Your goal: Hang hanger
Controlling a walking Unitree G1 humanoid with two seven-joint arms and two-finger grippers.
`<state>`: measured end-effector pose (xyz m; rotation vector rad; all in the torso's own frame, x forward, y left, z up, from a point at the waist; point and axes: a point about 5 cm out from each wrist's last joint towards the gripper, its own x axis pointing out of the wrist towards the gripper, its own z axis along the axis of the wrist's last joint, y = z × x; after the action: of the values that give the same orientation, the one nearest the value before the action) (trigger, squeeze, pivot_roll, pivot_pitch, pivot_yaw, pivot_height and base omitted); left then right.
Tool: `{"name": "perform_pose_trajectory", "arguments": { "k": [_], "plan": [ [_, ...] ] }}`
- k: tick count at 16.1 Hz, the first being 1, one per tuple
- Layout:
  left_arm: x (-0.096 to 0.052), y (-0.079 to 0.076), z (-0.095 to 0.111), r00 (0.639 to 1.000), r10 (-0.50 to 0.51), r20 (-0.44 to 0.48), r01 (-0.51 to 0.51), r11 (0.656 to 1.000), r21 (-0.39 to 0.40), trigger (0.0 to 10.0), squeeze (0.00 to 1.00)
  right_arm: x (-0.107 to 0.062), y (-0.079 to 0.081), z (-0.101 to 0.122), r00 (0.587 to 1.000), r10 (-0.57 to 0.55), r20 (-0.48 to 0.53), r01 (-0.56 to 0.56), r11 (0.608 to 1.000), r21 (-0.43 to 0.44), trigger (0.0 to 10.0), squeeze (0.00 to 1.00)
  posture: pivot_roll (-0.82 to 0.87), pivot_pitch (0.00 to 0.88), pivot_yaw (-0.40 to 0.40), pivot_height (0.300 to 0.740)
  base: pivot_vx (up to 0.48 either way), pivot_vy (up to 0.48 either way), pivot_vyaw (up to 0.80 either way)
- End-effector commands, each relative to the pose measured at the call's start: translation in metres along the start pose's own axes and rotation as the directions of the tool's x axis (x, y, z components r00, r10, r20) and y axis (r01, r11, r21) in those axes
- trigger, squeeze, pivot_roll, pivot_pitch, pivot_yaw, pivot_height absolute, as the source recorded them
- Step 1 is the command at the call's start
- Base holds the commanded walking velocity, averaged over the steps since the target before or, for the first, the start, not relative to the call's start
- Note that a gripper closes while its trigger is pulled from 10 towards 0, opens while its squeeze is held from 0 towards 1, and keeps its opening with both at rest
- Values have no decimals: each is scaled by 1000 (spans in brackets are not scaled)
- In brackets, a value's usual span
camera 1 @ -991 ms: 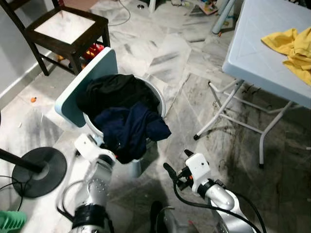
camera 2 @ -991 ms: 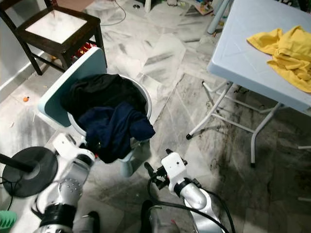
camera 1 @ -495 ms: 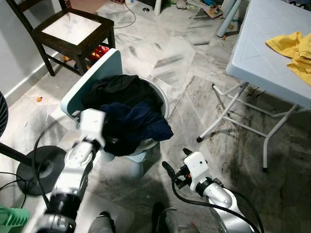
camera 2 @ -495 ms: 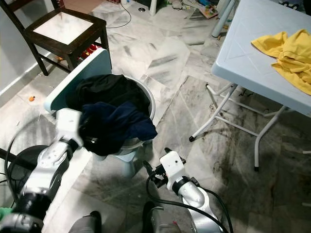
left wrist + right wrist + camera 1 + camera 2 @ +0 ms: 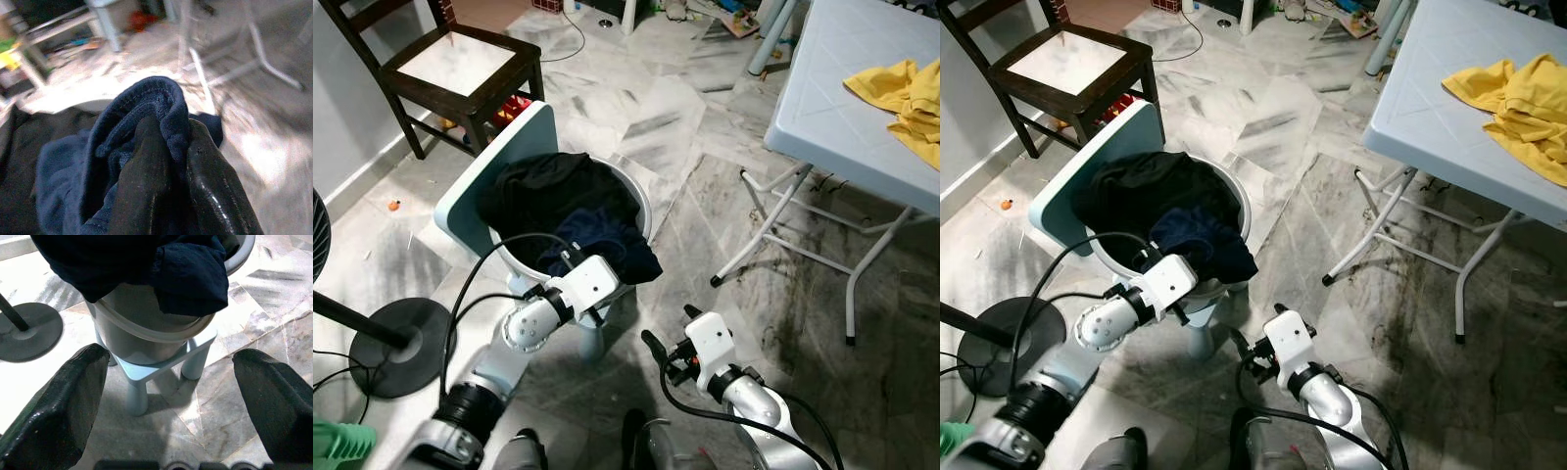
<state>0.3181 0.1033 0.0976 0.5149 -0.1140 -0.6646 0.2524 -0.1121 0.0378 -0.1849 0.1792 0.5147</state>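
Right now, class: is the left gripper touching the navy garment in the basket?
Touching. In the left wrist view, the left gripper has its two black fingers closed on a fold of the navy garment, fabric pinched between them.

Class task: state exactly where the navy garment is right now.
In the eye views the navy garment lies in the grey basket beside the black clothes, its fold pinched by the left gripper.

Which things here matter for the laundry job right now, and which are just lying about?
In play: left gripper, navy garment, black garment, laundry basket, right gripper.
Lying about: yellow cloth, folding table, chair, fan base.
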Motion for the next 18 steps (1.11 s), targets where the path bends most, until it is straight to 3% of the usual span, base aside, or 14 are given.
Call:
{"name": "perform_pose_trajectory", "arguments": {
  "k": [1, 3, 7, 8, 9, 10, 11, 13, 14, 17, 18],
  "plan": [
    [-4, 0, 0, 999, 49, 18, -48, 998, -36, 0, 0, -5, -5, -2, 1000, -21, -5, 21, 1000, -3, 10000, 0, -55, 247, -99, 740, 0, 0, 0],
    [-10, -7, -8, 999, 35, -8, -35, 999, -8, 0, 0, -3, -5, -2, 1000, -21, -4, 21, 1000, 1, 10000, 0, -44, 249, -102, 740, 0, 0, 0],
    [-17, -12, -15, 998, 55, -27, -57, 997, -49, 0, 0, 0, -2, 0, 1000, -11, 2, 11, 1000, 3, 10000, 0, -37, 246, -103, 740, 0, 0, 0],
    [-21, -4, -17, 984, 170, -45, -175, 961, -216, 0, 0, 0, -4, 5, 999, -28, 30, 28, 1000, 4, 10000, 0, -45, 242, -99, 740, 0, 0, 0],
    [-23, -2, -17, 980, 193, -51, -199, 947, -250, 0, 0, -1, -5, 6, 999, -32, 35, 32, 999, 5, 10000, 0, -45, 242, -99, 740, 0, 0, 0],
    [-30, 5, -22, 949, 299, -98, -314, 868, -385, 0, 0, -2, -12, 13, 994, -87, 67, 85, 996, 34, 10000, 0, -50, 242, -90, 740, 0, 0, 0],
    [-47, 12, -30, 902, 400, -161, -427, 778, -460, 0, 0, -6, -28, 25, 973, -198, 120, 188, 978, 94, 10000, 0, -51, 243, -79, 740, 0, 0, 0],
    [-63, 11, -35, 886, 424, -190, -462, 764, -451, 0, 0, -10, -41, 35, 938, -313, 152, 285, 942, 180, 10000, 0, -55, 242, -61, 740, 0, 0, 0],
    [-70, 8, -37, 889, 417, -191, -457, 778, -431, 0, 0, -12, -45, 38, 920, -359, 158, 318, 918, 238, 10000, 0, -55, 240, -53, 740, 0, 0, 0],
    [-77, -1, -35, 898, 375, -230, -440, 781, -443, 0, 0, -12, -44, 29, 900, -421, 114, 370, 876, 309, 10000, 0, 9, 237, -18, 740, 0, 0, 0],
    [-77, 0, -29, 906, 371, -205, -423, 789, -444, 0, 0, -9, -45, 28, 891, -444, 95, 384, 849, 365, 10000, 0, 23, 229, -8, 740, 0, 0, 0]
  ]
}}
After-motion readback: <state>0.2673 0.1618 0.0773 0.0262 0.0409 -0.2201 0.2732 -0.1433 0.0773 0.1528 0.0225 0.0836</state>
